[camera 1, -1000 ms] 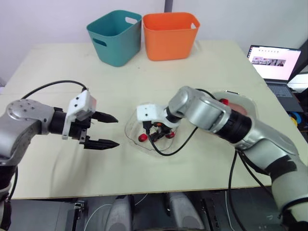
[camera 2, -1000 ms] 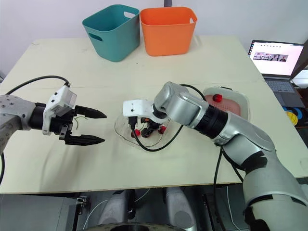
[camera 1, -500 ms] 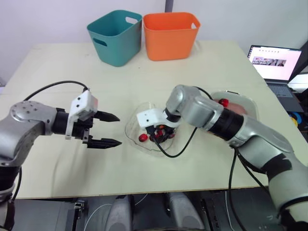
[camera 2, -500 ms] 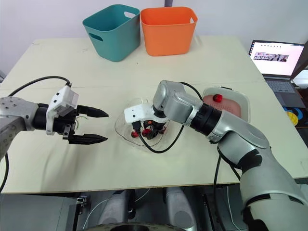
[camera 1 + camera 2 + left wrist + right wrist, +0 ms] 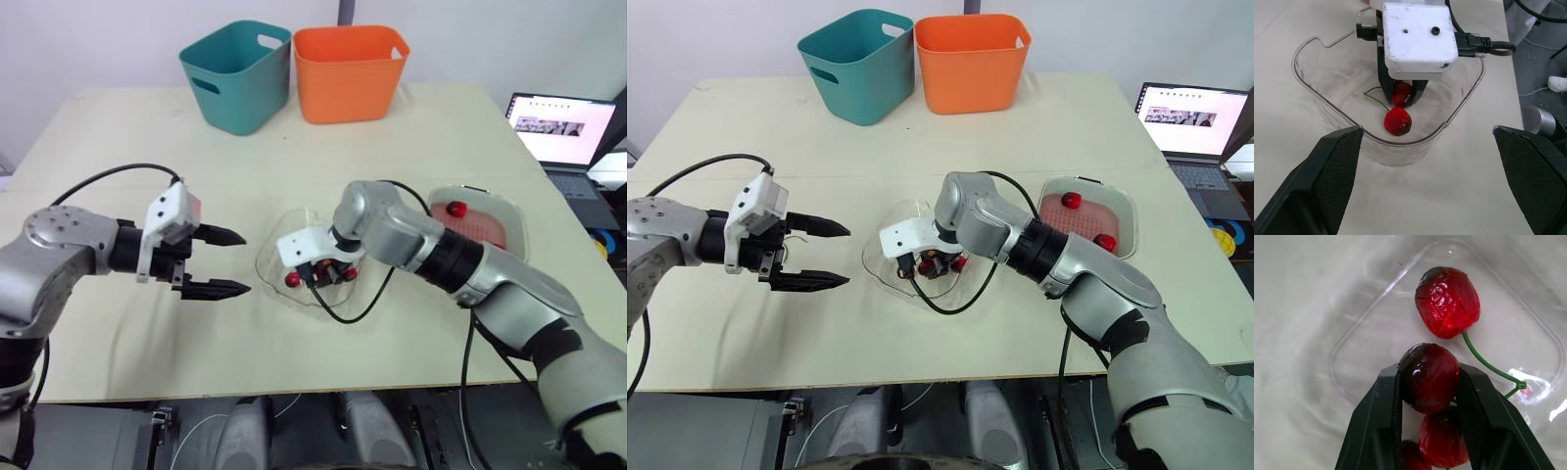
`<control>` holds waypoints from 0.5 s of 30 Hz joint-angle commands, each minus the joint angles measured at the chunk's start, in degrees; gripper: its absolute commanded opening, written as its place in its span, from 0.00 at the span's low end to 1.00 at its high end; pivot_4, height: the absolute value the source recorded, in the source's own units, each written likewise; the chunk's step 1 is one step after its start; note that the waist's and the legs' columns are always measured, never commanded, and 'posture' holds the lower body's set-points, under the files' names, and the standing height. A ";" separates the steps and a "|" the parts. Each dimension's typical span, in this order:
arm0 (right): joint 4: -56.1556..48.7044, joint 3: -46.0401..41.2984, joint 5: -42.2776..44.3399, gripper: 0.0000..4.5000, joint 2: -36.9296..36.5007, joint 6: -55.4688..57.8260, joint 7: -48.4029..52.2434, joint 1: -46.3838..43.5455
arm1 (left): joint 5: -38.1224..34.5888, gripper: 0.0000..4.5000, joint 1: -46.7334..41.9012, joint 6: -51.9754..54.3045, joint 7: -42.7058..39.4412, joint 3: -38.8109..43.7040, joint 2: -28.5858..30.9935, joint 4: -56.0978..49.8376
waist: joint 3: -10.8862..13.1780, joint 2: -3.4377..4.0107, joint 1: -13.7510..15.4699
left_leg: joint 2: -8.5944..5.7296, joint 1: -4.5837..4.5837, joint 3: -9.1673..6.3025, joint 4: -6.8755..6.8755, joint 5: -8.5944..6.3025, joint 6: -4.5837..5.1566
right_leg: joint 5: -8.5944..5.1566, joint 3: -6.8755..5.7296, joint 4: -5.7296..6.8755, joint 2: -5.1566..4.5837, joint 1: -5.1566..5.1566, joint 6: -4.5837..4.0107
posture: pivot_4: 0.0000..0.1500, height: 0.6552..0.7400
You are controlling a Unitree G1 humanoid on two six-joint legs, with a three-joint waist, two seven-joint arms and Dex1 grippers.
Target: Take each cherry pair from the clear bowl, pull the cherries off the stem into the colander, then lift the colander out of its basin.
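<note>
The left gripper hangs wide open and empty just beside the clear bowl, fingers aimed in at the free cherry, which lies straight ahead on its side. The right gripper is down in the bowl, clamped on a darker cherry — the green stem arcs sideways between the two. The colander sits further right, nearer the right arm.
</note>
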 commanded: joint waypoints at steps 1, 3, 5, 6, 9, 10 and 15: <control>-3.03 -4.42 -0.61 0.28 -0.41 -1.01 0.15 -0.88 | -0.35 1.00 -2.17 -0.48 0.02 0.99 -0.65 1.45 | 0.00 0.00 0.01 | 0.00 0.00 0.00 0.00 0.00 0.00 | 0.00 0.00 0.00 0.00 0.00 0.00 | 1.00 1.00; -5.53 -6.46 0.04 0.28 -1.41 -0.21 0.84 -1.10 | -0.71 1.00 -2.71 -0.08 -0.01 1.32 -1.04 2.73 | 0.00 0.00 0.02 | 0.00 0.00 -0.01 0.01 0.00 0.00 | 0.01 0.00 0.01 0.00 0.00 0.01 | 1.00 1.00; -10.29 -9.13 0.84 0.28 -3.41 1.18 1.68 -0.66 | -1.25 1.00 -3.79 0.42 0.04 1.55 -1.85 4.58 | 0.01 0.01 0.06 | 0.00 0.00 -0.01 0.01 0.00 0.00 | 0.06 0.00 0.02 0.00 0.01 0.10 | 1.00 1.00; -12.22 -10.05 1.04 0.28 -4.19 1.72 1.93 -0.36 | -1.43 1.00 -4.31 0.60 0.05 1.59 -2.23 5.33 | 0.01 0.01 0.16 | -0.01 0.00 -0.01 0.01 0.00 0.00 | 0.06 0.00 0.02 0.00 0.00 0.11 | 1.00 1.00; -19.66 -12.61 0.44 0.28 -6.93 2.69 0.93 1.29 | -1.57 1.00 -8.02 0.77 1.16 0.94 -5.19 8.46 | 0.00 0.00 0.28 | -0.01 0.00 -0.03 0.04 0.00 0.00 | 0.08 -0.02 0.04 -0.01 0.02 0.15 | 1.00 1.00; -22.10 -13.37 -0.32 0.28 -7.67 3.02 -0.11 1.97 | -1.57 1.00 -9.79 0.81 1.86 0.65 -6.77 9.85 | 0.00 0.00 0.41 | -0.02 0.00 -0.05 0.06 0.00 0.00 | 0.07 -0.04 0.05 -0.01 0.04 0.15 | 1.00 1.00; -29.31 -15.82 -2.50 0.28 -9.40 5.10 -3.85 4.05 | -0.38 1.00 -15.74 0.86 3.12 -0.30 -11.94 15.95 | -0.01 -0.01 0.15 | -0.03 0.00 -0.08 0.10 0.00 0.00 | 0.09 -0.05 0.09 0.00 0.04 0.19 | 1.00 1.00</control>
